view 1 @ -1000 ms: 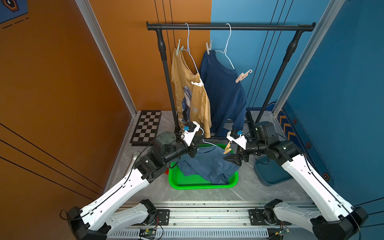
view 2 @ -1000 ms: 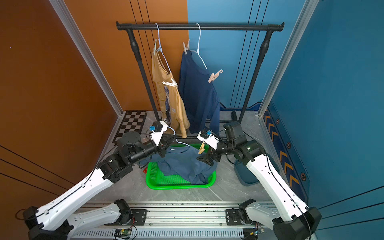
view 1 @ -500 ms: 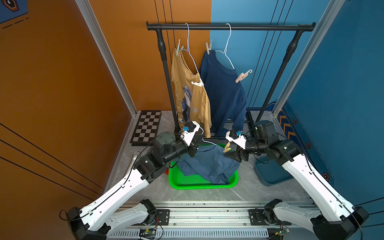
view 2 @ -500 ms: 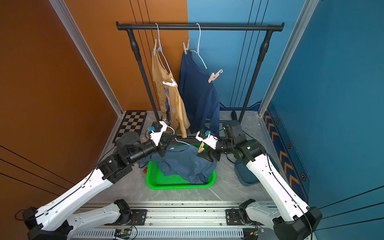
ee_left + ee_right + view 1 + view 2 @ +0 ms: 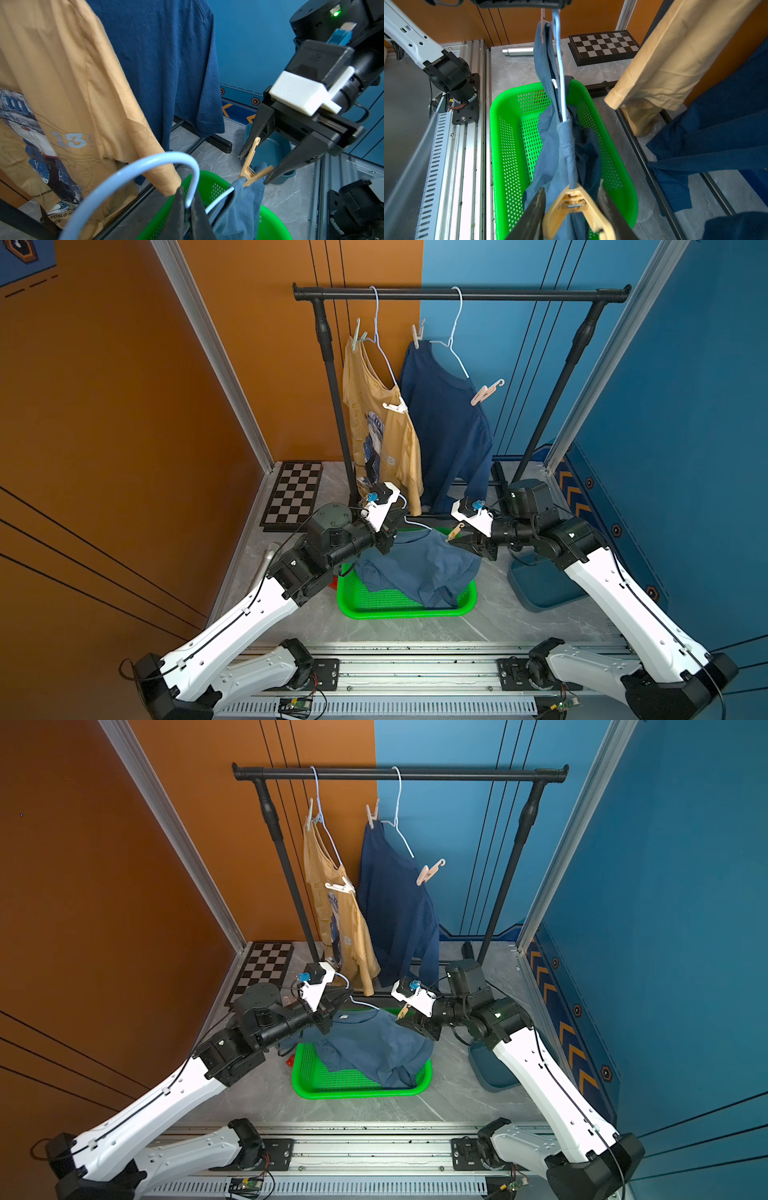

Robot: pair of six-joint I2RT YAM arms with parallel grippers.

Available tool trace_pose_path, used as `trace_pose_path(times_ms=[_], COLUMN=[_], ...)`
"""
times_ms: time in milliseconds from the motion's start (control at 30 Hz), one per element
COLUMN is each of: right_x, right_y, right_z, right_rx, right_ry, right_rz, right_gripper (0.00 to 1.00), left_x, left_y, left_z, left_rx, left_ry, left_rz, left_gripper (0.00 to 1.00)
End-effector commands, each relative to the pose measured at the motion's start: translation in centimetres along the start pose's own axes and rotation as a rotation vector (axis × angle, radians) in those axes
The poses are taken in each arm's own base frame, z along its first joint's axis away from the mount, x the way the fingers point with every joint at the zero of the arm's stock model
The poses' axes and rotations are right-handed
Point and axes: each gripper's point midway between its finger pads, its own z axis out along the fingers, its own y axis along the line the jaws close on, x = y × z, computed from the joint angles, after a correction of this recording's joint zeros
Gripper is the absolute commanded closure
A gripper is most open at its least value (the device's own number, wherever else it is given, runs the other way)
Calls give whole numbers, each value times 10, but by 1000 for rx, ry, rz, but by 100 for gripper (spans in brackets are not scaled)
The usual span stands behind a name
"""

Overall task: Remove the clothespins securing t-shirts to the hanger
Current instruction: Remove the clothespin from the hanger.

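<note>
The left gripper (image 5: 187,207) is clamped tight on the pale-blue hook of a wire hanger (image 5: 166,155), held above the back rim of the green basket (image 5: 395,611). The slate shirt (image 5: 419,568) hangs from that hanger, and its lower part lies bunched inside the basket.

The right gripper (image 5: 254,170) is above the basket's right rear corner, its jaws about half closed around the yellow pin (image 5: 573,204). In the right wrist view one finger lies against each handle of the pin. The pin's mouth bites the slate shirt's shoulder onto the hanger wire. At the shirt's other shoulder, close by the left gripper, a pink pin (image 5: 543,25) shows only in part.

Behind the basket a black rail (image 5: 457,293) carries two more hangers. The mustard shirt (image 5: 382,427) hangs from one, with a green pin (image 5: 356,337) at its upper shoulder and a white pin (image 5: 395,407) at its lower one. The navy shirt (image 5: 449,427) hangs beside it, with a cream pin (image 5: 417,335) high up and a peach pin (image 5: 484,393) lower down.

A chessboard (image 5: 293,497) lies on the floor behind the basket's left side, and a blue bin (image 5: 540,589) stands just to the basket's right.
</note>
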Motion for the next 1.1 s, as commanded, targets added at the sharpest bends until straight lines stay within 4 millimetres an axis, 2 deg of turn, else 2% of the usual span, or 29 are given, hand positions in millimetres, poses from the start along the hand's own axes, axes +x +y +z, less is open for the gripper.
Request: trace_pose_path(times_ms=[0, 367, 567, 767, 800, 867, 933, 1067], right_x=[-2, 1, -1, -7, -8, -7, -3, 25], right_y=[-1, -3, -5, -14, -15, -19, -25, -44], right_z=[-2, -1, -7, -24, -27, -33, -41, -64], right_rx=[9, 17, 39, 91, 98, 128, 172, 304], right_ry=[19, 37, 29, -14, -20, -23, -18, 17], right_rz=[-19, -40, -36, -16, -10, 3, 18, 87], right_gripper=[62, 79, 81, 80, 80, 80, 80, 80], left_x=[-2, 5, 7, 9, 20, 24, 24, 19], left_y=[1, 3, 10, 16, 16, 17, 18, 19], left_z=[0, 2, 2, 3, 5, 6, 6, 8], left_rx=[-15, -28, -57, -80, -80, -85, -92, -92], left_ry=[-5, 14, 20, 27, 48, 55, 56, 51], left_rz=[15, 16, 16, 8, 5, 2, 2, -13], left_gripper=[100, 100, 100, 100, 100, 100, 100, 100])
